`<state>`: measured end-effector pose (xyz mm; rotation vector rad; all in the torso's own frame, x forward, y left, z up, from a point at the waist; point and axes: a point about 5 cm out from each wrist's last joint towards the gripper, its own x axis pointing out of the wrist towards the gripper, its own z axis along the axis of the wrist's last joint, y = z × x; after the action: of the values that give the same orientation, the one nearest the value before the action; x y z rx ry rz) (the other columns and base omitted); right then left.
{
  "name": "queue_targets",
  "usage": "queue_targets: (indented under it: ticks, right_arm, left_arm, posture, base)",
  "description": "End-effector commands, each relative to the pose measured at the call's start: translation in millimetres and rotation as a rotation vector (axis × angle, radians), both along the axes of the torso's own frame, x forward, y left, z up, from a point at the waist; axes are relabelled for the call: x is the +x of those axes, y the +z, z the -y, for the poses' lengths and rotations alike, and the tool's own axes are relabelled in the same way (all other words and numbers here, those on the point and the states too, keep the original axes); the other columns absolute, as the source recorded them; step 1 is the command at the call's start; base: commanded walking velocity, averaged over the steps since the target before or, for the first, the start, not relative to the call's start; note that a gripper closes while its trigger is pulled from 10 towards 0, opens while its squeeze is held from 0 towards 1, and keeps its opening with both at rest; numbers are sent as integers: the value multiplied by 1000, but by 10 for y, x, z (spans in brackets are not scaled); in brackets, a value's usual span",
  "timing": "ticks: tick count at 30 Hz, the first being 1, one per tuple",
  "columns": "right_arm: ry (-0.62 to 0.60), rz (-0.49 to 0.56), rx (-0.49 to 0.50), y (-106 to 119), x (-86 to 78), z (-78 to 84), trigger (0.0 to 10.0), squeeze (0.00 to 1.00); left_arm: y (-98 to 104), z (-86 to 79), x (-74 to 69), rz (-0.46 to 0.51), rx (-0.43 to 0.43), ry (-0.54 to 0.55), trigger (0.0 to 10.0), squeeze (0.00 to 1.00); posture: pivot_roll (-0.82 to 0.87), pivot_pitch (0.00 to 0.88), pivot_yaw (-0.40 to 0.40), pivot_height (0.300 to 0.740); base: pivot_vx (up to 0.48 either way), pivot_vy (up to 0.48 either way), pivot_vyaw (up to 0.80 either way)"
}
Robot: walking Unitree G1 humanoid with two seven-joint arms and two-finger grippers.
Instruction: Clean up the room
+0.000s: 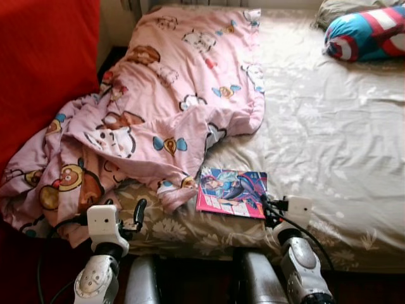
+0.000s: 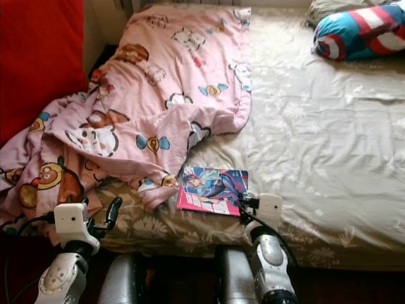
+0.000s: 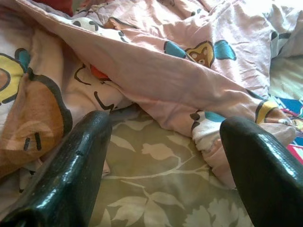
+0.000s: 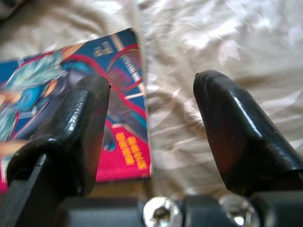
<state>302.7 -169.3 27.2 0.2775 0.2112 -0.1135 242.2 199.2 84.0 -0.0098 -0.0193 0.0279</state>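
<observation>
1. In the left eye view you look down on a bed point(image 1: 329, 145) with a beige leaf-patterned sheet. A pink cartoon blanket point(image 1: 171, 95) lies crumpled over its left half and spills over the near-left edge. A comic book point(image 1: 232, 192) with a blue and pink cover lies flat on the sheet near the front edge, its left side just beside the blanket's lowest fold. A blue, red and white striped pillow point(image 1: 364, 33) rests at the far right corner, well apart from the book. A red panel point(image 1: 44, 63) stands to the left of the bed. Your left pincer point(image 1: 130, 218) sits at the near edge by the hanging blanket; your right pincer point(image 1: 271, 209) is at the book's right edge.

2. The right eye view shows you the same layout: the book close to the front edge, with the right pincer just beside its right corner.

3. In the left wrist view your left pincer's fingers point(image 3: 71, 170) stand wide apart with nothing between them. Beyond them you see bare sheet and the folded blanket edge.

4. In the right wrist view your right pincer's fingers point(image 4: 236, 127) are spread open and grip nothing. One finger lies over the book's cover, the other over the sheet, with the book's edge between them.
</observation>
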Motion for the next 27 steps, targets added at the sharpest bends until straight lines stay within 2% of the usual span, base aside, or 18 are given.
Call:
queue_targets:
  ticks: [1, 2, 4, 5, 6, 7, 9, 10, 11, 12, 17, 22, 27]
  right_arm:
    - [-36, -54, 67, -95, -46, 47, 10000, 0]
    - [-54, -71, 155, -111, -27, 66, 10000, 0]
    - [-72, -65, 230, -97, 2, 89, 10000, 0]
    - [-55, -46, 268, -65, 33, 83, 10000, 925]
    - [-42, -36, 282, -47, 49, 76, 10000, 925]
    - [-31, -26, 287, -30, 62, 73, 10000, 1000]
    - [-19, -18, 264, 2, 92, 85, 10000, 1000]
    - [-11, -18, 256, 10, 102, 91, 10000, 624]
    - [-5, -20, 253, 14, 111, 95, 10000, 624]
    - [3, -23, 260, 7, 109, 94, 10000, 0]
    - [8, -32, 301, -22, 98, 108, 10000, 0]
    - [36, -49, 400, -96, 52, 71, 10000, 0]
    - [69, -55, 408, -119, 33, 39, 10000, 0]
  left_arm:
    - [-37, -18, -66, -33, 27, -7, 10000, 0]
    - [-39, -23, -81, -40, 31, -10, 10000, 0]
    - [-40, -24, -96, -45, 35, -14, 10000, 0]
    - [-37, -29, -111, -47, 36, -15, 10000, 0]
    - [-37, -30, -115, -48, 36, -15, 10000, 0]
    - [-37, -31, -120, -49, 37, -16, 10000, 0]
    - [-36, -32, -133, -53, 38, -17, 10000, 0]
    - [-36, -33, -140, -56, 40, -19, 10000, 0]
    - [-35, -33, -148, -59, 43, -21, 10000, 0]
    - [-32, -33, -153, -62, 47, -23, 10000, 0]
    - [-14, -37, -161, -66, 53, -27, 10000, 0]
    - [20, -63, -183, -70, 76, -39, 10000, 0]
    - [42, -95, -192, -74, 88, -41, 10000, 0]
  posture:
    - [17, 262, -1, 574]
    - [20, 268, 2, 574]
    - [25, 274, 6, 574]
    - [29, 282, 11, 574]
    - [29, 282, 11, 574]
    - [32, 286, 13, 574]
    - [33, 290, 16, 574]
    - [34, 292, 19, 574]
    - [35, 292, 20, 574]
    - [39, 294, 23, 574]
    - [46, 299, 30, 574]
    - [63, 307, 46, 574]
    - [66, 313, 52, 574]
  base:
    - [0, 0, 0]
    - [0, 0, 0]
    - [0, 0, 0]
    - [0, 0, 0]
    - [0, 0, 0]
    - [0, 0, 0]
    - [0, 0, 0]
    - [0, 0, 0]
    - [0, 0, 0]
    - [0, 0, 0]
    - [0, 0, 0]
    - [0, 0, 0]
    - [0, 0, 0]
